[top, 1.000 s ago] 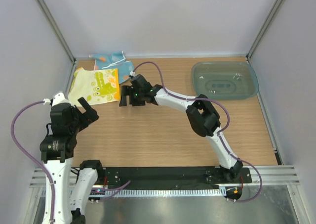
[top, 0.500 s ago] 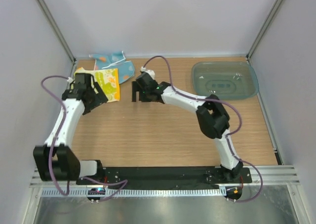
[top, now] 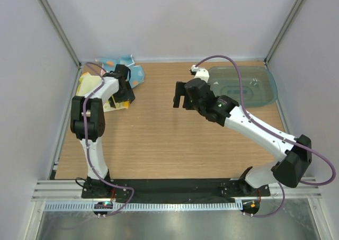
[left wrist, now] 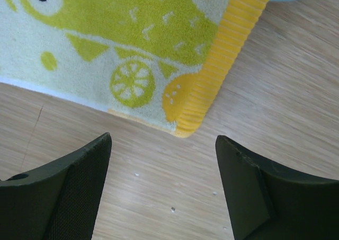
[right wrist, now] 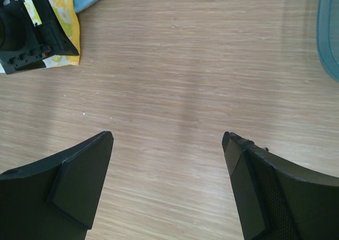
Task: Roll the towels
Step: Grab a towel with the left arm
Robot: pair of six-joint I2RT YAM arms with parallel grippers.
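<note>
A yellow-green printed towel (top: pixel 89 86) lies flat at the far left of the table, and a blue towel (top: pixel 136 73) lies behind it. My left gripper (top: pixel 125 93) is open and empty, low over the yellow towel's near right corner. In the left wrist view that orange-edged corner (left wrist: pixel 186 124) lies just beyond the gap of the left gripper (left wrist: pixel 161 142), with bare wood between the fingers. My right gripper (top: pixel 180 95) is open and empty over bare wood mid-table. The right wrist view shows its fingers spread (right wrist: pixel 168 136) and the towel (right wrist: pixel 64 4) far off.
A translucent blue-green tray (top: pixel 254 91) sits at the far right corner, and its edge shows in the right wrist view (right wrist: pixel 329 33). Grey walls close the table on three sides. The left arm's cable loops over the towels.
My left arm has swung from the near left out to the yellow towel's corner. My right gripper has drawn back to the right, away from the towel, toward mid-table.
</note>
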